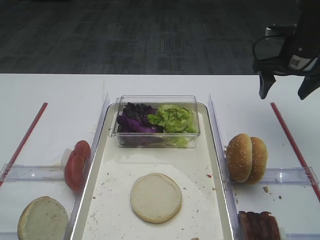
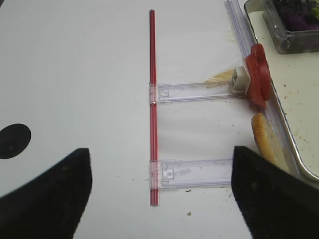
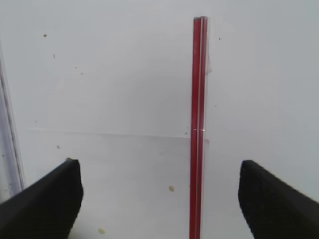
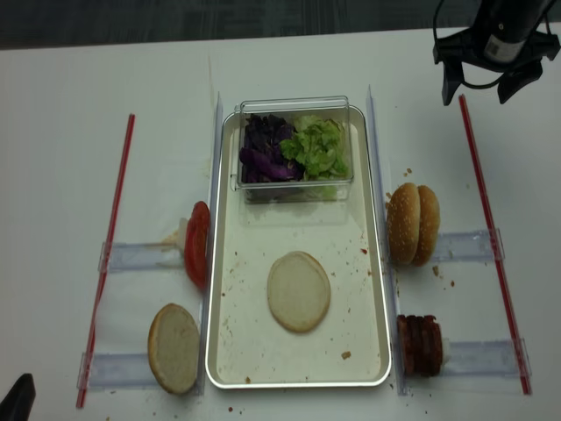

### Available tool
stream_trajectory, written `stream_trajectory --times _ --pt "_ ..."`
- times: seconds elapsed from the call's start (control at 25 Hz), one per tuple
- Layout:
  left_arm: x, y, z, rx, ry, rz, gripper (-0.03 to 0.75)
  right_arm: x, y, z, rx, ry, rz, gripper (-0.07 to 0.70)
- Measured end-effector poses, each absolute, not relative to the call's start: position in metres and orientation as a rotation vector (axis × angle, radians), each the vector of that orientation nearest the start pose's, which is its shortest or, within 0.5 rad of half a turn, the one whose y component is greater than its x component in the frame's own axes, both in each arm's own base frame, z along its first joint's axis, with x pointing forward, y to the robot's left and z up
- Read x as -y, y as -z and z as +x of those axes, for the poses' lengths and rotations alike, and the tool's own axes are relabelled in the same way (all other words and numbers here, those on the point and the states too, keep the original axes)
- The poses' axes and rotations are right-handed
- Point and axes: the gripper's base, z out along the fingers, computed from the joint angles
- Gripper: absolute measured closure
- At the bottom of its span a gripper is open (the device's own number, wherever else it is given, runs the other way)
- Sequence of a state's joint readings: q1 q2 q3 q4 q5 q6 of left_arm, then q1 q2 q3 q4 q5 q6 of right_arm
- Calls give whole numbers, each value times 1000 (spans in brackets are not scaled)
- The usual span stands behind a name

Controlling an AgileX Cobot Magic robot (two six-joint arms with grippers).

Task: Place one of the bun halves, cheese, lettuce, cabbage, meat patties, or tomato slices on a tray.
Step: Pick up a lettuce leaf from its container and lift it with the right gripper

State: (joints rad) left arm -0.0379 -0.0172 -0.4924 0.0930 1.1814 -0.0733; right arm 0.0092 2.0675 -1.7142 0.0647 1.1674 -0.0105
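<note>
The tray (image 1: 220,200) (image 4: 386,289) lies mid-table with one pale flat bun half (image 1: 156,197) (image 4: 299,291) on its floor. Left of it stand the tomato slices (image 1: 77,165) (image 2: 260,74) and another pale bun half (image 1: 43,218) (image 2: 262,139). Two sesame bun domes (image 1: 246,157) and the meat patties (image 1: 258,226) stand to its right. Purple cabbage (image 1: 134,120) and green lettuce (image 1: 173,119) fill a tub at the tray's far end. No cheese shows. My right gripper (image 1: 282,95) (image 3: 159,199) hangs open and empty at the far right. My left gripper (image 2: 159,199) is open and empty over the near left.
The clear plastic tub (image 1: 156,100) sits inside the tray's far end. Red strips (image 1: 290,140) (image 2: 152,99) run along both outer sides of the table. Clear plastic holders (image 2: 194,92) (image 4: 465,246) cross between the strips and the tray. Crumbs dot the table.
</note>
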Motion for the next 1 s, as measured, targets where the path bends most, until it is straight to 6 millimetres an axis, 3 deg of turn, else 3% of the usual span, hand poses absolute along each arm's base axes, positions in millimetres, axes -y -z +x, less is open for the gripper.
stream_trajectory --times 0.2,0.4,0.52,0.68,0.8,1.0 --pt "-8 -266 -12 -2151 -49 -50 151 -44 -218 426 -3007 -130 -104 -29" --pt "-8 -266 -12 -2151 -49 -50 151 -110 -219 416 -2975 -182 -318 -29" --pt "-8 -266 -12 -2151 -49 -50 151 -158 -219 404 -2927 -214 -473 -29" --pt "-8 -266 -12 -2151 -49 -50 151 -205 -221 388 -2852 -253 -620 -29" --pt "-8 -266 -12 -2151 -49 -50 151 -221 -222 383 -2803 -269 -659 -29" --pt "-8 -266 -12 -2151 -49 -50 151 -224 -219 384 -2778 -258 -684 -29"
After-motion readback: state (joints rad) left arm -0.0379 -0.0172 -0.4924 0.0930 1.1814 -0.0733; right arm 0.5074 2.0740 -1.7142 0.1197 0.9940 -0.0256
